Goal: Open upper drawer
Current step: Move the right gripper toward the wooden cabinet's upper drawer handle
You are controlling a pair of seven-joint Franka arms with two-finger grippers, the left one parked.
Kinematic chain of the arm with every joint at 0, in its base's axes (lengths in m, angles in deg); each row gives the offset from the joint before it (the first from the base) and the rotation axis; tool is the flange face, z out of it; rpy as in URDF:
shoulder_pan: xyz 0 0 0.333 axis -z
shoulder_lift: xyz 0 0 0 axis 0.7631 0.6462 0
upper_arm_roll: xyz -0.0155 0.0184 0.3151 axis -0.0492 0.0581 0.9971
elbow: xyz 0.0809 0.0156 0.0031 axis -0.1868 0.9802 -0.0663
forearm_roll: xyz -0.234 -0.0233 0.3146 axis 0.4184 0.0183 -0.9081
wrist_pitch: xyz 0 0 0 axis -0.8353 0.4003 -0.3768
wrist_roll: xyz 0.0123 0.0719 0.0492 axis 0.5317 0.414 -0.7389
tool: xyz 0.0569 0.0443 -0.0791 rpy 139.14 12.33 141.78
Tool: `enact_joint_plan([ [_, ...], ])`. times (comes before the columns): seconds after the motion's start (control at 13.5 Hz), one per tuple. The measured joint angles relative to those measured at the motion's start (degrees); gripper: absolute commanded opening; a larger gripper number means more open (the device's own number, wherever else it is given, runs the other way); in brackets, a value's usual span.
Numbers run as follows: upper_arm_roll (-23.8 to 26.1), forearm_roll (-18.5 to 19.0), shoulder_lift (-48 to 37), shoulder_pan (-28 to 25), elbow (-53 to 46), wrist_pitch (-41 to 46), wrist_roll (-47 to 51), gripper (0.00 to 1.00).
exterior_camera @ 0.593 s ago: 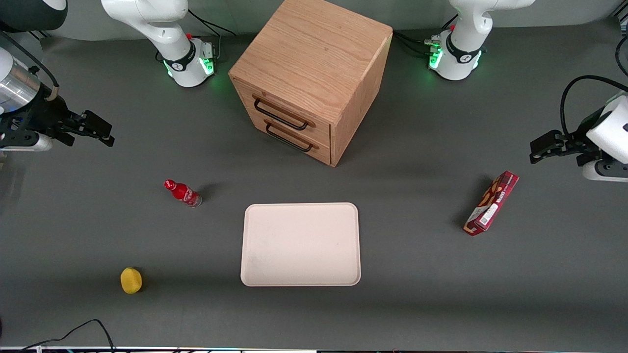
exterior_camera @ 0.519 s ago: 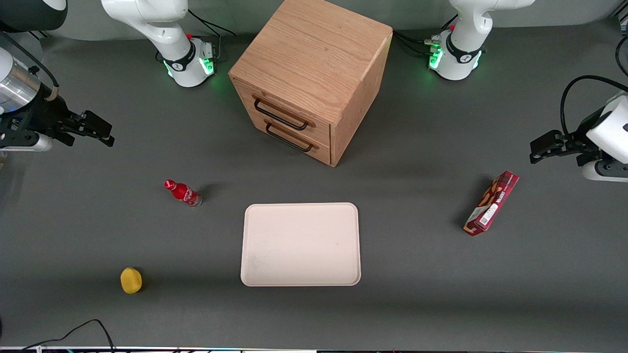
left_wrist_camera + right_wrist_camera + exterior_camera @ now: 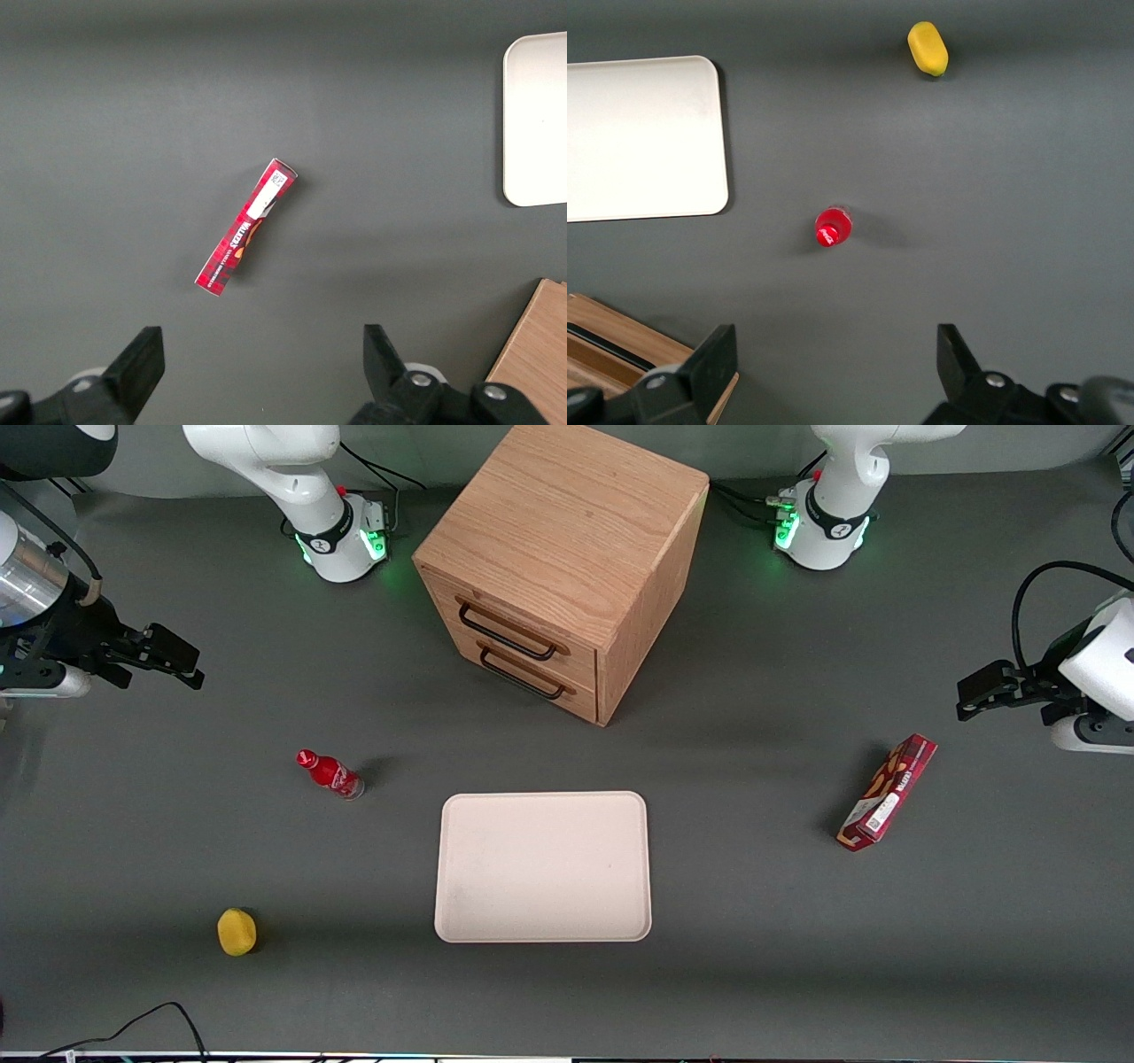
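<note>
Since the earlier frames our right arm's black two-finger gripper (image 3: 173, 662) had barely moved, fingers spread and empty, high above the table. We found the shut light-oak upper drawer (image 3: 523, 633) of the boxy wooden cabinet (image 3: 567, 540) at about three o'clock from it, well apart, its thin black bar handle (image 3: 507, 634) angled toward our arm's end, presumably for an easy reach.

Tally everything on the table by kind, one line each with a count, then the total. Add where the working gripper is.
Cabinet, upper drawer shut: 1
Tray: 1
Red bottle: 1
Yellow fruit: 1
Red snack box: 1
Total: 5
The gripper hangs open above the table toward the working arm's end, apart from the cabinet.
</note>
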Motion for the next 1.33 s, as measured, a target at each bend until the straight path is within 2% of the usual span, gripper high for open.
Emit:
enact_joint_plan([
  [0.22,1.05,-0.26,0.07,-0.3,-0.77,1.95,-0.61,1.0],
  [0.59,12.99,-2.92,0.05,-1.03,-4.12,7.38,-0.47,1.0],
  [0.89,19.8,-10.24,0.38,-1.25,-5.16,7.53,-2.08,1.0],
  [1.11,20.34,-15.4,3.44,-1.19,-5.18,7.56,-17.39,1.0],
  [1.33,20.37,-21.08,10.44,-1.07,-5.11,7.5,-24.54,1.0],
])
